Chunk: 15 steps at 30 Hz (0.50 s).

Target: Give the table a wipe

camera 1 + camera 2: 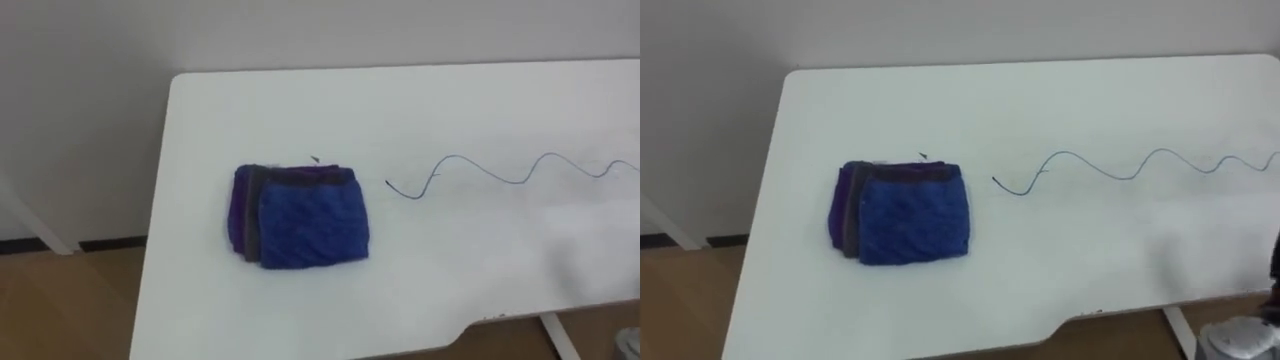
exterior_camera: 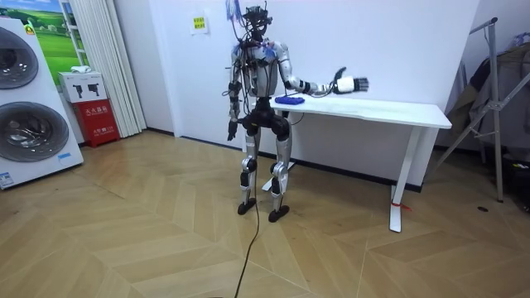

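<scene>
**Q:** Fingers?
**A:** Right hand: fingers straight and apart, nothing in them. I see it raised above the counter, out toward the room view's right. Left hand hangs by the hip; I cannot tell its fingers

**Q:** Cloth?
**A:** Blue folded cloth lies flat near the counter's left end, well apart from the right hand. A thin wavy dark line runs along the top to its right. The robot stands at that left end

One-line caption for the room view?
Robot stands at the end of the white table, blue cloth on it, right hand open above the tabletop, left hand at its side.
</scene>
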{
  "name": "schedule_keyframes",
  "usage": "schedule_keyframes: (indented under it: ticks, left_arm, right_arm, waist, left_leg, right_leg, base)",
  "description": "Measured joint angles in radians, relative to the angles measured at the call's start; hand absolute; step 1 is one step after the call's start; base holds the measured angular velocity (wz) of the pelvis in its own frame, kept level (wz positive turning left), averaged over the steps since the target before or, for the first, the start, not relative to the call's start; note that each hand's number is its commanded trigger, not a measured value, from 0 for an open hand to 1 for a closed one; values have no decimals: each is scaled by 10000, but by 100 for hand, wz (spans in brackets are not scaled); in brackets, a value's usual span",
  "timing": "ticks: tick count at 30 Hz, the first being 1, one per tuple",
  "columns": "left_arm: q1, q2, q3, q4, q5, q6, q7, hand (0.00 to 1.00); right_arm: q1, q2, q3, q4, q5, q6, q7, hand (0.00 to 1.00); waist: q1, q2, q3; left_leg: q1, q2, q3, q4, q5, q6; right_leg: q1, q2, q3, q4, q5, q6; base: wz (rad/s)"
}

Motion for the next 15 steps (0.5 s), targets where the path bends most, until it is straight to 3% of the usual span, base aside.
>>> schedule_keyframes:
  ticks: [9,15]
  left_arm:
    - [94,-36,-697,126,19,15,0,0]
    - [-101,-62,-1009,119,568,7,-31,0]
  right_arm:
    - [44,6,1977,-2598,-2290,-302,244,0]
    - [-14,-14,3266,-3392,-4274,-505,1220,0]
  waist:
    - [615,72,-16]
    - [929,111,-26]
  left_leg:
    - [-99,7,-137,-14,-2,-1]
    - [-197,14,-367,7,8,-15]
  right_leg:
    - [12,-4,-125,-128,4,-6]
    - [28,-24,-365,-144,4,-7]
  base:
    - [4]
    - [10]
